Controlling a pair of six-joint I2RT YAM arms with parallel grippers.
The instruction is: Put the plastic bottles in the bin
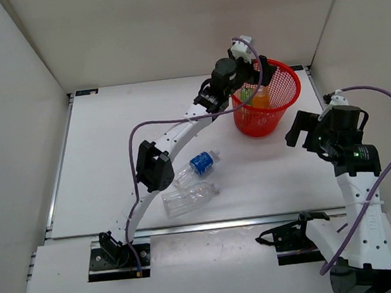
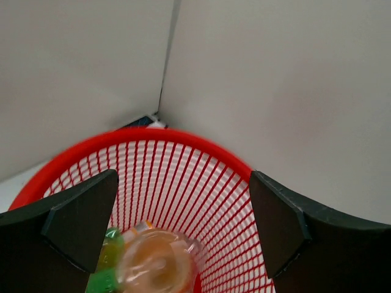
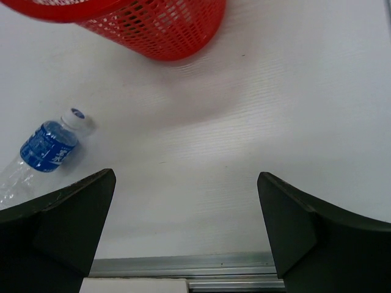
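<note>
From above, my left gripper (image 1: 261, 69) hangs over the far-left rim of the bin (image 1: 292, 80), which stands at the far right of the table (image 1: 106, 163). Inside the bin I can see an orange bottle (image 1: 261, 97) with a green bottle (image 1: 246, 93) just beside it on the left. Two bottles lie on their sides on the table near my left arm: the blue-label bottle (image 1: 199, 165) and, just in front of it, the plain clear bottle (image 1: 187, 200). My right gripper (image 1: 299, 130) hovers over the table, near the bin but apart from it. Through my left wrist camera, my left fingers (image 2: 82, 223) are spread wide with nothing between them, and below the gap sit the orange bottle (image 2: 156, 262) and the green bottle (image 2: 107, 256), both blurred, against the red mesh. Through my right wrist camera, my right fingers (image 3: 293, 220) are likewise spread and empty above bare table. The bin's base (image 3: 159, 30) is at the top of that view, and the blue-label bottle (image 3: 49, 146) lies at the left, cap pointing toward the bin.
</note>
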